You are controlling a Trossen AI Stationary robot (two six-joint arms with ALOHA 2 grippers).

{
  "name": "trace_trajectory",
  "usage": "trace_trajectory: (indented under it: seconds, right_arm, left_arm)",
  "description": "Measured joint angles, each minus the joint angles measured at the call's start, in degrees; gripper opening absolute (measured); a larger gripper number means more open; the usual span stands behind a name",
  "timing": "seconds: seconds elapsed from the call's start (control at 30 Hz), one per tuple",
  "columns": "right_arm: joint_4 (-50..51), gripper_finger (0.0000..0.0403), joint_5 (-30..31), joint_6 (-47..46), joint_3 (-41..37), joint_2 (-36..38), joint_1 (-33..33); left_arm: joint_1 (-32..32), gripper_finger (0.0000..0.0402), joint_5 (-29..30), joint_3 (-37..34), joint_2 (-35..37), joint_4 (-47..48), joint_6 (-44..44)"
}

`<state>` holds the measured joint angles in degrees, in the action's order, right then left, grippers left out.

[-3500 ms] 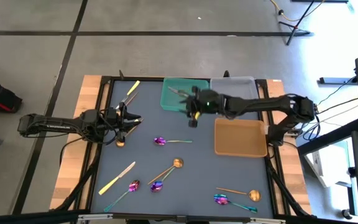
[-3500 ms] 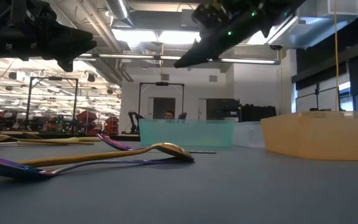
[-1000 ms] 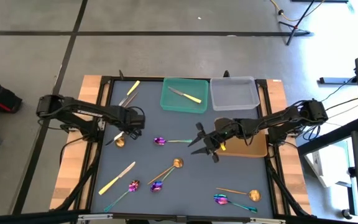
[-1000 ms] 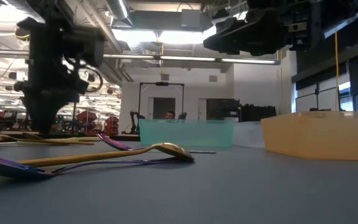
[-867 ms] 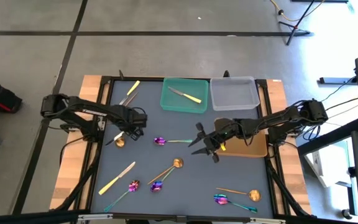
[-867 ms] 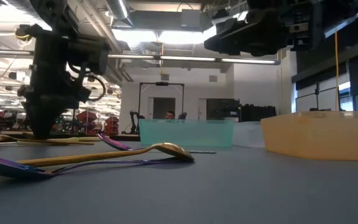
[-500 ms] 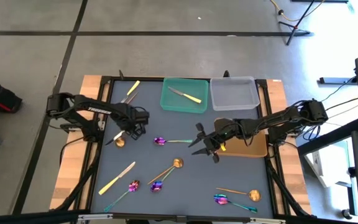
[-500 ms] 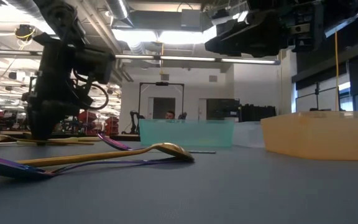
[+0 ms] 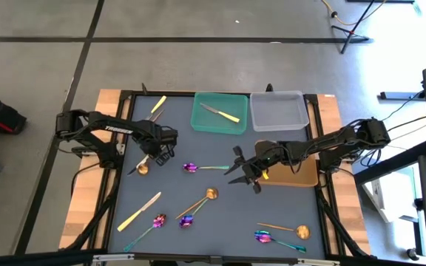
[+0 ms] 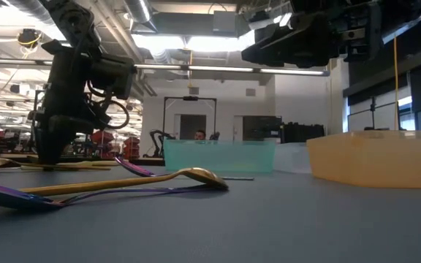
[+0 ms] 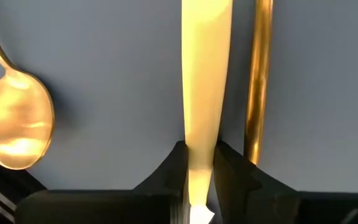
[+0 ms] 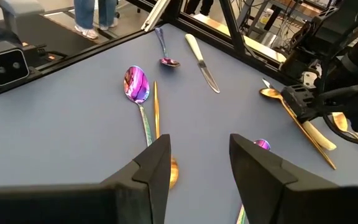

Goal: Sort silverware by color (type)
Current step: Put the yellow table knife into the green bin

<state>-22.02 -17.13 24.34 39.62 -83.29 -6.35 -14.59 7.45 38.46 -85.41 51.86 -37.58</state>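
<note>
Left tool (image 9: 147, 157) has dropped from hover to bench level near the left edge and its fingers have closed in; right tool (image 9: 244, 170) has moved sideways, holding above mid-bench beside the orange tray (image 9: 287, 164), fingers apart, nothing between them.

Left tool is now clamped on the pale yellow-gold knife (image 11: 205, 93), gripped near its middle, long axis running straight out ahead of the fingers. Copper-gold round-bowled spoon (image 11: 16, 118) lies just beside it, and a copper handle (image 11: 258, 81) runs parallel on the other side, very close.

Grey bench surface (image 9: 220, 222) is open in the centre. Remaining utensils lie scattered toward the front edge. Green tray (image 9: 209, 122) holds one knife.
</note>
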Motion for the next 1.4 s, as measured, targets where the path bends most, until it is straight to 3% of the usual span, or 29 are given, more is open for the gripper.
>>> trace_trajectory:
  seconds: [0.33, 0.63, 0.77, 1.0, 1.23, 1.4]
  right_arm:
    - [0.0, 0.0152, 6.5, -0.6, 0.0, 0.0, 0.0]
    - [-0.3, 0.0152, 8.5, -1.8, 0.0, 0.0, 0.0]
    - [-0.2, 0.0152, 14.9, -3.3, 0.0, 0.0, 0.0]
    - [0.3, 0.0152, 27.3, -4.4, 0.0, 0.0, 0.0]
    - [7.1, 0.0152, 44.1, -4.2, 0.0, 1.4, 0.0]
    - [14.7, 0.0152, 50.1, -4.8, 0.0, 3.4, 0.0]
  left_arm:
    - [5.3, 0.0055, 11.9, 11.6, -0.2, 17.2, -2.3]
    - [11.7, 0.0056, 19.6, 25.8, -0.2, 16.8, 2.3]
    - [16.5, 0.0057, 22.6, 29.4, -0.2, 11.7, 7.3]
    - [22.0, 0.0057, 23.6, 29.8, -0.2, -2.5, 18.9]
    - [19.7, 0.0057, 30.6, 29.8, -0.2, -16.1, 33.5]
    - [14.5, 0.0057, 30.1, 29.9, -1.2, -30.4, 44.4]
